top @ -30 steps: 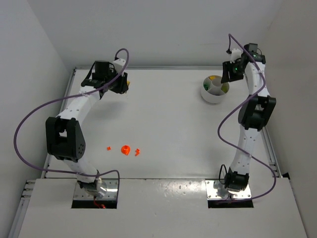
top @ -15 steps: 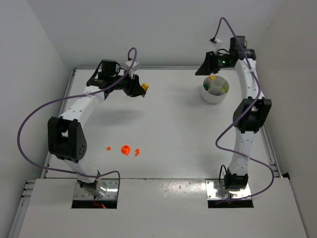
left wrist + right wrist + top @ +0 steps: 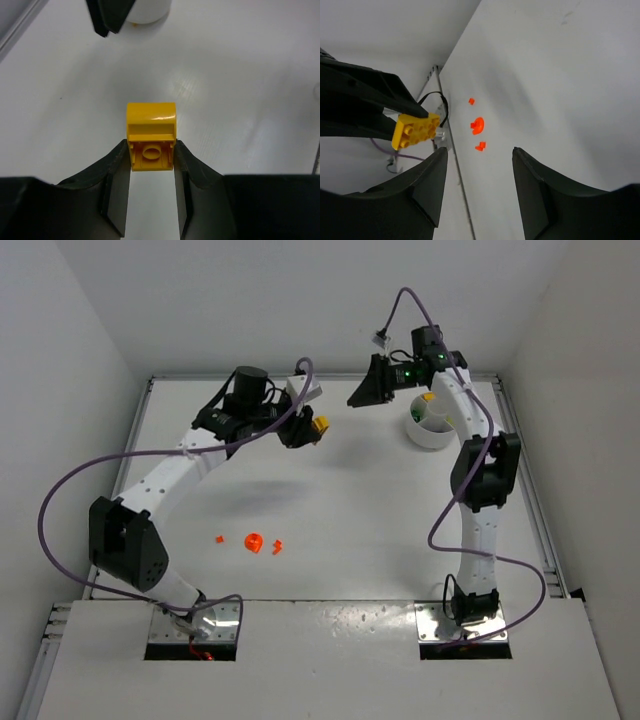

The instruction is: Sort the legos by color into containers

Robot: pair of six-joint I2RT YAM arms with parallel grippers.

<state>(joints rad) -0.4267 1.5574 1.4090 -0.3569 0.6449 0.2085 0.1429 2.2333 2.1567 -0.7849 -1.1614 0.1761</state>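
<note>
Left end effector (image 3: 150, 165) clamped on yellow brick (image 3: 151, 131), aloft over bare surface (image 3: 360, 510). Right end effector (image 3: 480, 185) spread, empty, hangs between brick and dish (image 3: 430, 433), partly screening it. Dish holds yellow and green bits (image 3: 428, 397). Three orange bits (image 3: 254, 542) lie close together, near-left.

The yellow brick (image 3: 151, 135) between the left gripper's (image 3: 150, 147) fingers (image 3: 116, 185) is smooth, glossy plastic with a bright highlight across its top. The fingers look matt black, their inner faces a duller grey. Beneath them the white table (image 3: 240, 75) is smooth with a faint brushed sheen. Ahead of the right gripper (image 3: 479, 150), the orange-red bits (image 3: 477, 125) look like vivid plastic.
</note>
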